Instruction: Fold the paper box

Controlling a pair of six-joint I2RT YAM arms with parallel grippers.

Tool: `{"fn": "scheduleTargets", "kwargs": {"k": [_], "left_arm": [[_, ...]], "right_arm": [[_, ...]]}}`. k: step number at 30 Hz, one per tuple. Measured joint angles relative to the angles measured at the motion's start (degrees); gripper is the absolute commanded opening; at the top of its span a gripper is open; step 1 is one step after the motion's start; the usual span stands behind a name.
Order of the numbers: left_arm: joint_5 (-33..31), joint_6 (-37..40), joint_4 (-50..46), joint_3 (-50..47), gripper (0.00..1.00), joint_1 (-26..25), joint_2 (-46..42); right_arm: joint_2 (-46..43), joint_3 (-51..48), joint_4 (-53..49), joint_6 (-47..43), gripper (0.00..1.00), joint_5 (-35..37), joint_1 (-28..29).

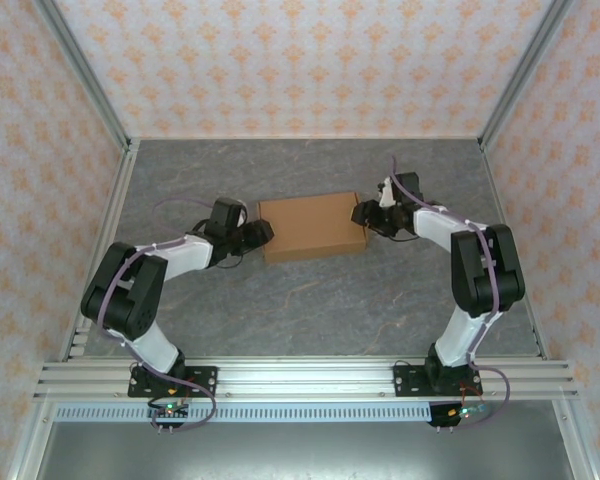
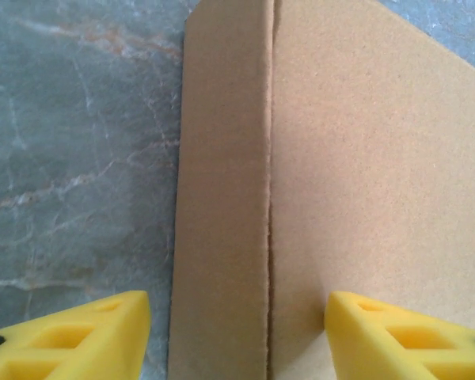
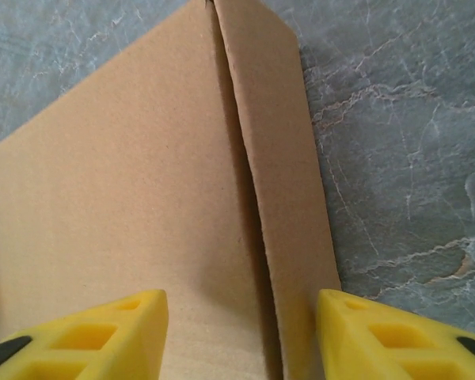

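1. Peach-patterned walls [image 1: 300,60] on three sides, closing in a grey marbled table [image 1: 310,320]; along the bottom of the top view, an aluminium rail [image 1: 300,375] carrying both arm bases.
2. At the middle of the table, the paper box [image 1: 313,227]: flat and brown, a shallow closed-looking rectangle with its long side across the frame and no flap standing up, as seen from above.
3. At the box's left end, the left gripper [image 1: 257,235]; at its right end, the right gripper [image 1: 364,217]; cardboard between the two.
4. Left wrist view: left gripper [image 2: 237,340] with jaws spread wide and holding nothing, straddling the seam between a narrow strip [image 2: 222,198] and the broad panel. One yellow fingertip [image 2: 87,340] over bare table at lower left, the other over cardboard at lower right. Touching or just above: cannot tell.
5. Right wrist view: much the same in mirror, right gripper [image 3: 241,336] with jaws wide and empty, the narrow strip running up right of centre.
6. Progress, as a judgement: main folds apparently done and the shape formed. Probably left: pressing or tucking the end strips and confirming the closure. Hard to tell whether those strips are finished side walls or untucked flaps.
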Motion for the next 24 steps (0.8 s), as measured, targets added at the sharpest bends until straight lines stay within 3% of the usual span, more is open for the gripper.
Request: {"fn": "scheduleTargets", "kwargs": {"k": [5, 14, 20, 24], "left_arm": [[-0.1, 1.1, -0.2, 4.3, 0.52, 0.4, 3.6], [-1.0, 4.5, -3.3, 17.1, 0.54, 5.5, 12.9], [-0.9, 5.6, -4.2, 25.9, 0.62, 8.0, 19.7], [-0.8, 6.4, -5.9, 28.1, 0.72, 8.7, 20.9]], "right_arm": [[1.7, 0.5, 2.3, 1.3, 0.45, -0.2, 0.5], [9.2, 7.8, 8.0, 7.3, 0.44, 1.2, 2.1], [16.4, 17.2, 8.9, 9.5, 0.44, 3.1, 2.7], [17.9, 20.7, 7.5, 9.0, 0.56, 4.7, 2.6]]}}
